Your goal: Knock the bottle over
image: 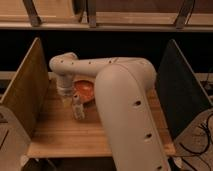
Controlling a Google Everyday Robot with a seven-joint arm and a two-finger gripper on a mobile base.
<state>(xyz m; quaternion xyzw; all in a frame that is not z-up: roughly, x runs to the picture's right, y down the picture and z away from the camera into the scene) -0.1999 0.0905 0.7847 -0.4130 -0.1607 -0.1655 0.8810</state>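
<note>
Camera view of a wooden table (60,135) walled by two upright side panels, the left one tan (22,92), the right one dark (182,95). The bottle (78,108) stands upright on the left half of the table, its long axis vertical, just in front of a red-orange bowl (86,90) that lies behind it and slightly to its right. The robot's single arm (125,100) rises from the near right, bends over the bowl and turns downward at the left; the gripper (65,95) hangs at the end of that descending wrist, a little left of and behind the bottle, close to it at about its upper part. Whether gripper and bottle touch cannot be told. The state of the fingers cannot be told either, since the wrist housing and dim light hide them; nothing is visibly held. From the gripper the bottle lies to the right and toward the near edge. A sideways push in that direction, applied high on the bottle, would probably tip it toward the near side. The bottle is not yet knocked over.
</note>
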